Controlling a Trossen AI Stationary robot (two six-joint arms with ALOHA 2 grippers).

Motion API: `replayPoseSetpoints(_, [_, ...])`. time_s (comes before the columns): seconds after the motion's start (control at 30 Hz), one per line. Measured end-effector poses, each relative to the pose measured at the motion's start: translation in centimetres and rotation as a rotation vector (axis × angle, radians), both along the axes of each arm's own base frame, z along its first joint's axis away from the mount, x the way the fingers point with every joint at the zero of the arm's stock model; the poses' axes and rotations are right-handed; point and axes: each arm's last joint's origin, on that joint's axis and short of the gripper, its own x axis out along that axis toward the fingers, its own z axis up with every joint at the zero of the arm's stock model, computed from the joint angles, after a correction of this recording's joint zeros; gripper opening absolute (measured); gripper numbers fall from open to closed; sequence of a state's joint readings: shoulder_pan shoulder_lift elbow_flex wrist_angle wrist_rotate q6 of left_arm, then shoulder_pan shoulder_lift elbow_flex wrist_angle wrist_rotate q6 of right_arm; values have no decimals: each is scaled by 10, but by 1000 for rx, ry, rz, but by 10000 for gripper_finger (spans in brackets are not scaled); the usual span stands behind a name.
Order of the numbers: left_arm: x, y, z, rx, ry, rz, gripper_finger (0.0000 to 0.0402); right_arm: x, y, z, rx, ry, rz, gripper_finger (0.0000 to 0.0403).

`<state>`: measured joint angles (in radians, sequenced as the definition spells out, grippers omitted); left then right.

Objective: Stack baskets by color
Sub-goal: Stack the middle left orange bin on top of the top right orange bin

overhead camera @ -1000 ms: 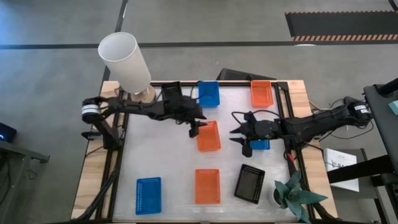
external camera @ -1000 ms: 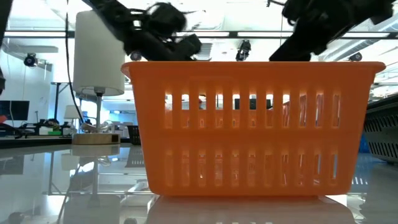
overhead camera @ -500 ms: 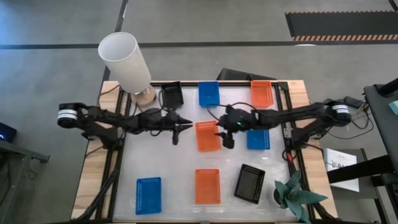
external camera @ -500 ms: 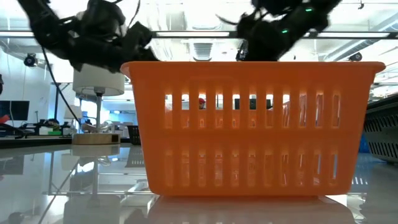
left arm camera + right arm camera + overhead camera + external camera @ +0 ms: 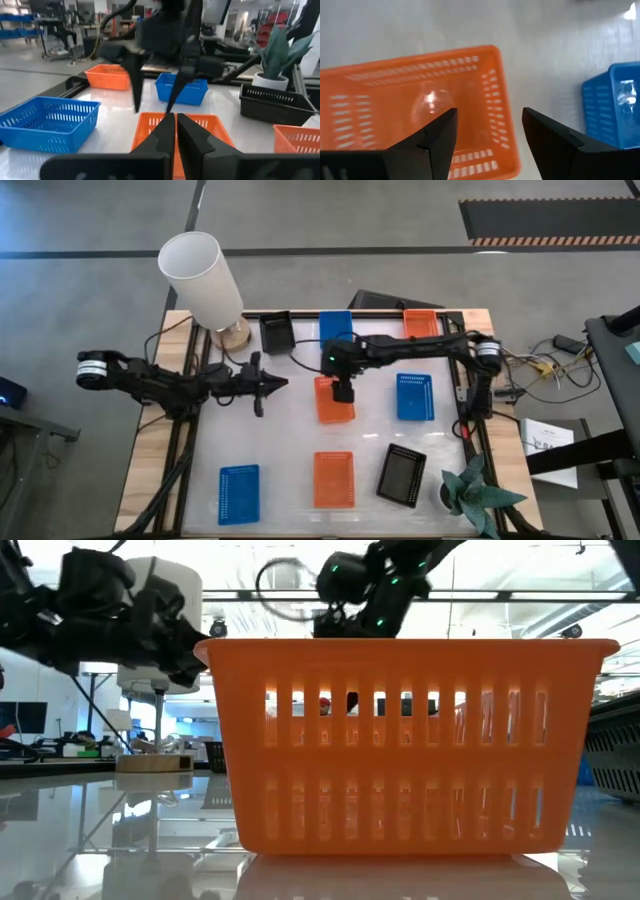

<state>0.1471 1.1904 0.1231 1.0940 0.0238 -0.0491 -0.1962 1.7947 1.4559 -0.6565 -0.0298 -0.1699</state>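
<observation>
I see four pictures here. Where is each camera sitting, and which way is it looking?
High view: above the table, looking straight down; both arms show, left gripper shut, right gripper open over the middle orange basket.
Low view: at table-top height, looking level into the near orange basket; arms enter from above.
Left wrist view: looks forward past its own shut jaws at the right gripper.
Right wrist view: looks down between open jaws.
Shared: both wrist views show the middle orange basket.

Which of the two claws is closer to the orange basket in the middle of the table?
The right gripper: it hangs open right over the middle orange basket. The left gripper, shut, sits off to the basket's side, apart from it.
</observation>
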Motion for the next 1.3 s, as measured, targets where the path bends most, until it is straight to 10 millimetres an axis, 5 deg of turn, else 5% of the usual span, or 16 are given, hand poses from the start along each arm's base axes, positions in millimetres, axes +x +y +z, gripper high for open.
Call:
replayPoseSetpoints(0.43, [-10, -1, -8, 36, -1, 5, 0, 27, -19, -39, 60, 221, 23, 196])
replayPoseSetpoints(0.77, [-11, -1, -10, 55, 8, 7, 0, 34, -15, -49, 61, 316, 72, 28])
replayPoseSetpoints(1.03, [-11, -1, -10, 55, 10, 8, 0, 3, -14, 16, -18, 320, 97, 9])
replayPoseSetpoints(1.3, [-11, -1, -11, 55, 14, 7, 0, -76, -51, 100, -270, 402, -5, 8])
